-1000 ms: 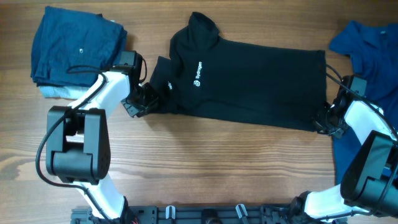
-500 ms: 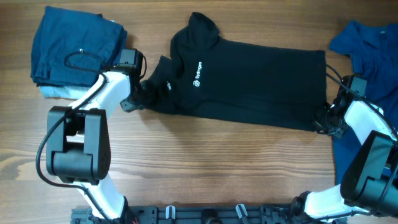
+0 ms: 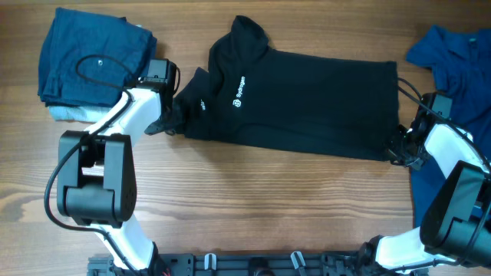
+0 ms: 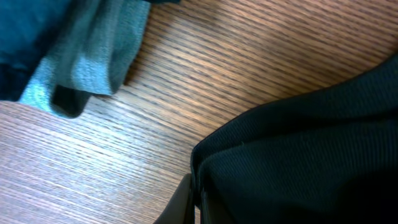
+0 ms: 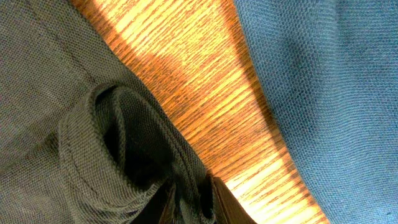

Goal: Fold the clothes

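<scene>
Your left hand (image 3: 170,120) pinches a sleeve of the black polo shirt (image 3: 307,100), your right hand (image 3: 398,151) is part open at its hem corner. Only the left grasp looks done, so next close the right hand, then lift both evenly inward.

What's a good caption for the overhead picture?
Left end effector pinches the black polo shirt at one end; right end effector is part open at the other.

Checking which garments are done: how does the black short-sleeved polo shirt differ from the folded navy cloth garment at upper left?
The black polo shirt lies spread out flat; the navy garment sits folded in a stack. The left gripper pinches the polo's sleeve and the right gripper is part open at its hem corner; neither touches the navy garment. The polo bears white chest lettering; the navy one shows none. Both rest on the wooden table.
</scene>
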### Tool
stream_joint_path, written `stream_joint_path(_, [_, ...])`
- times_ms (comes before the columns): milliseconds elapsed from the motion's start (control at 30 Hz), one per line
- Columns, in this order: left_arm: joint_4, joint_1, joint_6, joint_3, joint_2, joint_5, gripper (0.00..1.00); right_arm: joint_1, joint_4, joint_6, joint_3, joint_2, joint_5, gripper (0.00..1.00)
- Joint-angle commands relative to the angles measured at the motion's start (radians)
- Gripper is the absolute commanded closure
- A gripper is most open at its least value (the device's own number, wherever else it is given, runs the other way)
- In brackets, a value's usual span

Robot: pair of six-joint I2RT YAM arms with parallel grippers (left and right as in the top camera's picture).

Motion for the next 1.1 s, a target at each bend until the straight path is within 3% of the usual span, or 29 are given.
stream_joint_path(0, [0.000,0.039,0.010,0.004,-0.007,-0.090,0.96,-0.002,0.000,-0.005,-0.014,0.016,0.026,0.84])
stream_joint_path(267, [-0.007,0.055,0.000,0.004,-0.007,-0.091,0.96,-0.003,0.053,-0.022,-0.014,0.016,0.125,0.85])
stream_joint_path(533, [0.000,0.064,0.001,0.004,-0.007,-0.121,0.96,-0.003,0.088,-0.066,-0.014,0.016,0.195,0.95])
stream_joint_path(633, [0.002,0.071,0.000,0.004,-0.007,-0.116,0.96,-0.003,0.090,-0.066,-0.014,0.016,0.187,0.96])
stream_joint_path(700, [0.003,0.071,0.000,0.004,-0.007,-0.079,0.96,-0.003,0.084,-0.114,-0.012,0.016,0.061,0.95])
stream_joint_path(933, [0.003,0.071,0.001,0.004,-0.007,-0.034,0.95,-0.005,-0.281,-0.055,0.238,-0.015,-0.120,0.77])
stream_joint_path(967, [0.001,0.071,0.000,0.004,-0.007,-0.033,0.95,-0.005,-0.295,-0.045,0.238,-0.018,-0.136,0.46])
stream_joint_path(1000, [-0.001,0.071,0.000,0.004,-0.007,-0.034,0.94,-0.005,-0.295,-0.027,0.230,-0.018,-0.145,0.38])
stream_joint_path(1067, [-0.005,0.071,0.000,0.004,-0.007,-0.034,0.93,-0.004,-0.279,-0.028,0.196,-0.016,-0.191,0.36])
